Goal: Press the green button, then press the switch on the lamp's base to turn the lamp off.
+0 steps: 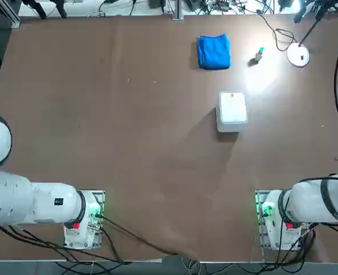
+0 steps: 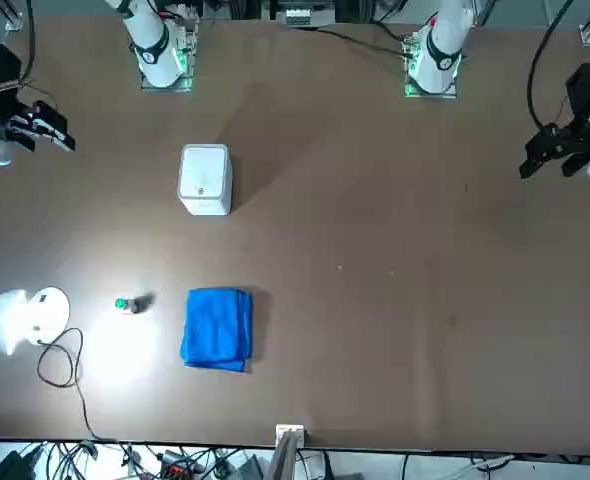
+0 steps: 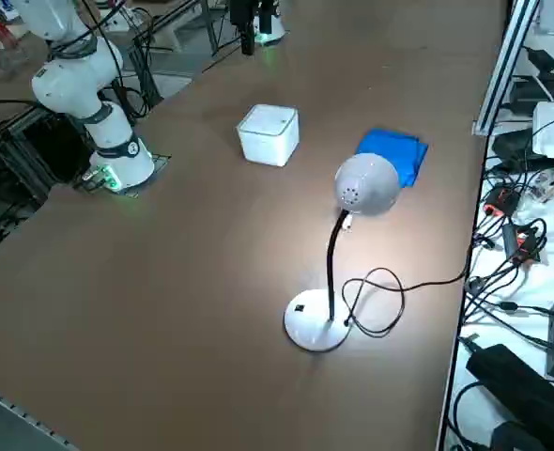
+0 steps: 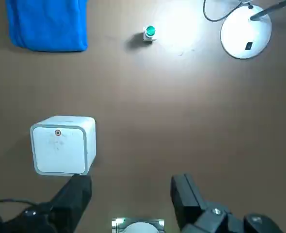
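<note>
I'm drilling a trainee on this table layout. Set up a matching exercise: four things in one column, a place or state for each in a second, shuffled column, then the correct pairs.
Things:
1. green button
2. blue cloth
3. white square box
4. right gripper

Places or states:
A. open, high above the table near the white square box
B. folded, lying on the table beside the button
C. standing between the cloth and the lamp's base, in the lamp's pool of light
D. nearer the robot than the cloth and button

Pairs: 1-C, 2-B, 3-D, 4-A
</note>
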